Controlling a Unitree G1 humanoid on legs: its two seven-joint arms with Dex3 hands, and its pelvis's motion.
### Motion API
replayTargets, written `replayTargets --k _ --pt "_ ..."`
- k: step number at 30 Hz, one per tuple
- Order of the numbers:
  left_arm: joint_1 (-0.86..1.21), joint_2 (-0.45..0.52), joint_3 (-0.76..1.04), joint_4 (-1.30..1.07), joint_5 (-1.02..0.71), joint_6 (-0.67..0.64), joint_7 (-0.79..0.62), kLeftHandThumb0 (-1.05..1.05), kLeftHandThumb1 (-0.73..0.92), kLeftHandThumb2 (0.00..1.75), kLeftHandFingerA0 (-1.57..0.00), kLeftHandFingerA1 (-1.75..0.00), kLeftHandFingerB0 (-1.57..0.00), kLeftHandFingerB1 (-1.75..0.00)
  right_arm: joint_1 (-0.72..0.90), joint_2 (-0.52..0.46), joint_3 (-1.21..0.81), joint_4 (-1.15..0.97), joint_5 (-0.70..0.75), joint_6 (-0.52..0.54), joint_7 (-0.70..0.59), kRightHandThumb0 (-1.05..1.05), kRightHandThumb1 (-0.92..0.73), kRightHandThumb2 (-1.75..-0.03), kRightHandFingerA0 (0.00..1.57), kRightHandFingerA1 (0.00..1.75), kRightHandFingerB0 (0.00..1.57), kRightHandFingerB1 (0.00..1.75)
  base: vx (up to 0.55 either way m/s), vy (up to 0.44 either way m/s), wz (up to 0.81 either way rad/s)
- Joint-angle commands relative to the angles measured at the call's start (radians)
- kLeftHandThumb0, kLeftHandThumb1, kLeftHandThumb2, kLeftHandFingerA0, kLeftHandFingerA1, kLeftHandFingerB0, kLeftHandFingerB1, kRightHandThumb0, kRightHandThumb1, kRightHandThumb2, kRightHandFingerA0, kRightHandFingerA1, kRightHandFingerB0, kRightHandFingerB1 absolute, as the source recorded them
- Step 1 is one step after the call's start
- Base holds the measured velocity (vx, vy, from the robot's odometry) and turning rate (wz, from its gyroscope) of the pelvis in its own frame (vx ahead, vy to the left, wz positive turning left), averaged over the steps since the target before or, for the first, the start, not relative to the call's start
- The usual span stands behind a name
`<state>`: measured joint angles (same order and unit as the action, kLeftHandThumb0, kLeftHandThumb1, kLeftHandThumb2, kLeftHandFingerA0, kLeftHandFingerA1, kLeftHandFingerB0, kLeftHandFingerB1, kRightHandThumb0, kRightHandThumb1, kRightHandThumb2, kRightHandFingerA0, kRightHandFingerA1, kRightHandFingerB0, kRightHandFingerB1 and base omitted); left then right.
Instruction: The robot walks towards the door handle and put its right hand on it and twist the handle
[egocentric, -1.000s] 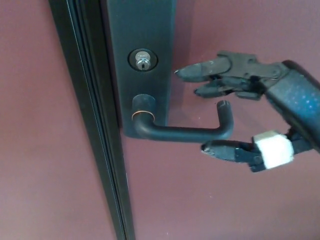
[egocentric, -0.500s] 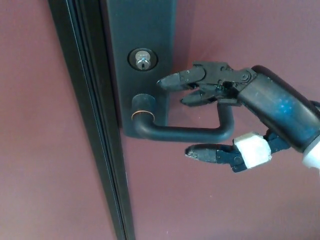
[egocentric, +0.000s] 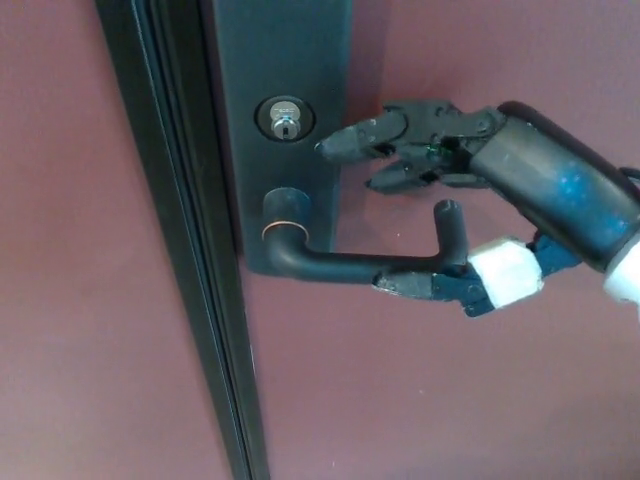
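On the door, the horizontal handle (egocentric: 355, 265) points right between the wide-open right robot hand (egocentric: 440, 215).

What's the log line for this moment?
right hand: open, fingers above, thumb against lever underside | door handle: roughly horizontal, not yet gripped | left hand: not in view | keyhole: above handle

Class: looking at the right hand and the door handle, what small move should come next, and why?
Probably close the right hand around the door handle. Its two fingers sit spread above the lever, the thumb at its underside, so the handle is bracketed but not gripped and cannot yet be twisted.
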<state>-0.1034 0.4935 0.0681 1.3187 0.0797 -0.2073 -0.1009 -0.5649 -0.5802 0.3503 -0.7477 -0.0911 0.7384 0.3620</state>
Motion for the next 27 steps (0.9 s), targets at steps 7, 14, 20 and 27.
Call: replayTargets --k 7,14,20,27 --pt "0.001 0.011 0.008 0.002 0.005 0.001 -0.016 -0.29 0.59 0.57 -0.59 -0.43 -0.52 -0.41 -0.176 -0.020 0.075 0.073 -0.060 0.079 0.097 -0.48 -0.52 -0.56 0.47 0.42 0.38 0.35 0.00 0.000 0.00" --pt "-0.001 0.014 0.000 0.001 0.011 0.001 -0.013 -0.29 0.59 0.57 -0.58 -0.43 -0.52 -0.41 -0.232 -0.045 0.131 0.125 -0.089 0.091 0.142 -0.49 -0.52 -0.56 0.47 0.42 0.38 0.35 0.00 0.000 0.00" --pt "0.000 0.014 0.007 -0.003 0.003 -0.003 -0.019 -0.29 0.59 0.57 -0.58 -0.43 -0.52 -0.41 -0.224 -0.050 0.147 0.127 -0.104 0.103 0.155 -0.53 -0.45 -0.73 0.42 0.50 0.34 0.45 0.00 0.000 0.00" --pt "-0.008 0.015 0.010 -0.002 0.003 0.002 -0.019 -0.29 0.59 0.57 -0.59 -0.43 -0.52 -0.41 -0.201 -0.056 0.126 0.103 -0.108 0.122 0.169 -0.45 -0.52 -0.56 0.47 0.42 0.37 0.35 0.00 0.000 0.00"
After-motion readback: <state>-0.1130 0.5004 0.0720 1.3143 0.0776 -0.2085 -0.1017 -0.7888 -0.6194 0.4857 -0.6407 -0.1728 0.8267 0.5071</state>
